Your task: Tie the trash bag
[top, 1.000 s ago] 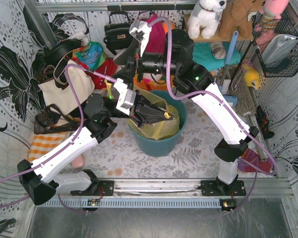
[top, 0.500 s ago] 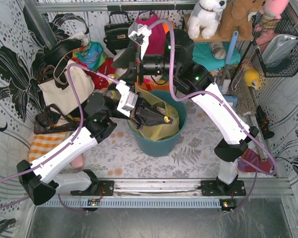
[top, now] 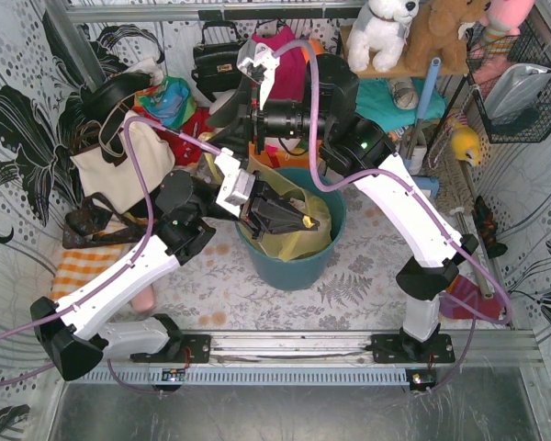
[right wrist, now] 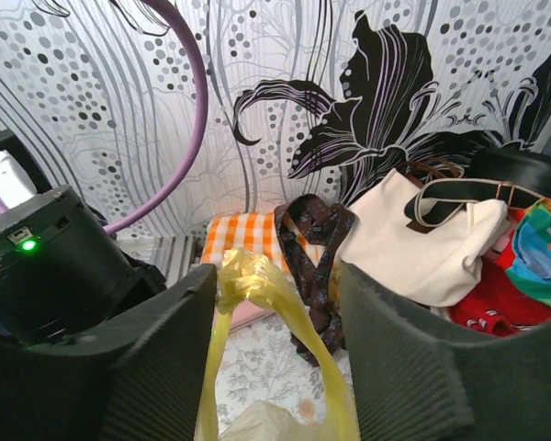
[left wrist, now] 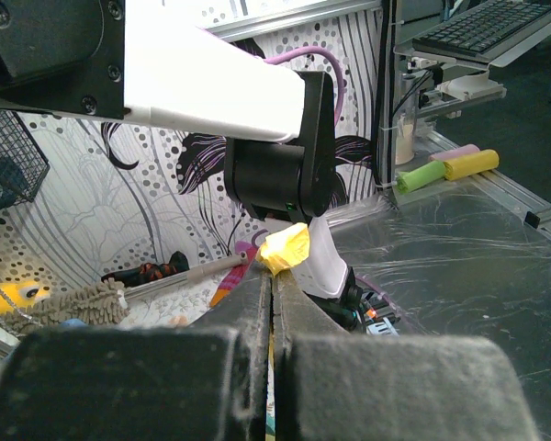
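The trash bag [top: 305,237], thin yellow plastic, sits in the round teal bin [top: 289,268] at the table's middle. My left gripper [top: 303,219] is over the bin's mouth, shut on one bag end. A yellow bit of that end [left wrist: 286,246] sticks out past the closed tips of the left gripper [left wrist: 274,274]. My right gripper [top: 228,129] is behind and left of the bin. In the right wrist view it [right wrist: 275,272] is open, with a twisted loop of the other bag end [right wrist: 243,277] rising between the fingers, against the left one.
A cream tote bag [top: 119,165] with dark straps stands at the left, also seen from the right wrist [right wrist: 422,241]. An orange checked cloth [top: 90,268] lies below it. A black handbag [top: 216,60], clothes, plush toys [top: 381,28] and a wire basket [top: 523,87] crowd the back and right.
My right gripper has stayed almost still, closing partway on its bag end. The left gripper has stayed shut over the bin, almost still.
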{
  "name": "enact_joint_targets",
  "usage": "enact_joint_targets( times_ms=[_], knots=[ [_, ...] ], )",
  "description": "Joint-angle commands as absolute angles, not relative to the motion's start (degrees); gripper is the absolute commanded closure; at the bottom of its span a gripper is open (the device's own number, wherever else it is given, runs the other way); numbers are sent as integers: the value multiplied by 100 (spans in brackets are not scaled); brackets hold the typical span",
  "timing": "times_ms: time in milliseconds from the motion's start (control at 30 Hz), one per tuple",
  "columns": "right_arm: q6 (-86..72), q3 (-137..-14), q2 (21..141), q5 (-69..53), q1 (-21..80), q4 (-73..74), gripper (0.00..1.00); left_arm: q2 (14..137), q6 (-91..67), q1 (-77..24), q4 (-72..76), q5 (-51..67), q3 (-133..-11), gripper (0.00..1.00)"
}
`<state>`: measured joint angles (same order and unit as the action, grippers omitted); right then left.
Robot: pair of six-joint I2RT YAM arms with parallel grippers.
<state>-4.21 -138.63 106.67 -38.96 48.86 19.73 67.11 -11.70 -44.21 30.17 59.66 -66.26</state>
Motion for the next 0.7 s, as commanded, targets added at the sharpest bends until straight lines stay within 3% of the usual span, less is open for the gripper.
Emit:
enact_joint_targets(
  times_ms=[0, 367, 467, 667],
  knots=[
    [-288, -13809, 10538, -3737, 4922, 1823, 49, 6621, -1125, -4430, 3125, 6016, -6820, 100],
    [-413, -13411, 10154, -3387, 4920, 1408, 92, 6635, -1032, -4429, 3046, 5891, -6817, 100],
    [-458, -13205, 10008, -3310, 4921, 1207, 99, 6645, -1020, -4428, 3041, 5864, -6820, 100],
    [-535, -13093, 9873, -3219, 4920, 1021, 100, 6671, -1011, -4430, 3040, 5827, -6830, 100]
  ],
)
